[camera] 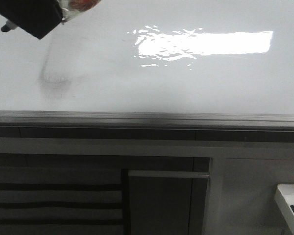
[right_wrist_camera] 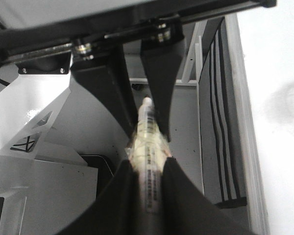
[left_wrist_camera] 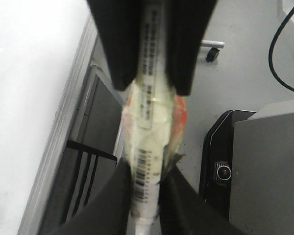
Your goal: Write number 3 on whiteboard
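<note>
The whiteboard (camera: pixel 186 83) fills the upper front view, glossy, with bright glare and a grey metal edge. A faint grey smudge (camera: pixel 56 78) is on its left part. No black number 3 shows on it. A white marker (left_wrist_camera: pixel 148 127) wrapped in clear and red tape is held at both ends. My left gripper (left_wrist_camera: pixel 146 169) is shut on one end and my right gripper (left_wrist_camera: pixel 152 90) on the other. In the right wrist view my right gripper (right_wrist_camera: pixel 149 164) grips the marker (right_wrist_camera: pixel 148 147), whose tip lies between the left gripper's fingers (right_wrist_camera: pixel 159 83). Both sit off the board's edge (right_wrist_camera: pixel 245 122).
A dark gripper part with tape (camera: pixel 34 17) pokes into the front view's top left corner. Below the board are grey cabinet panels (camera: pixel 250 191), dark slats (camera: pixel 54 203) and a white tray (camera: pixel 290 203). A black device (left_wrist_camera: pixel 220 166) and a cable (left_wrist_camera: pixel 279 63) lie on the floor.
</note>
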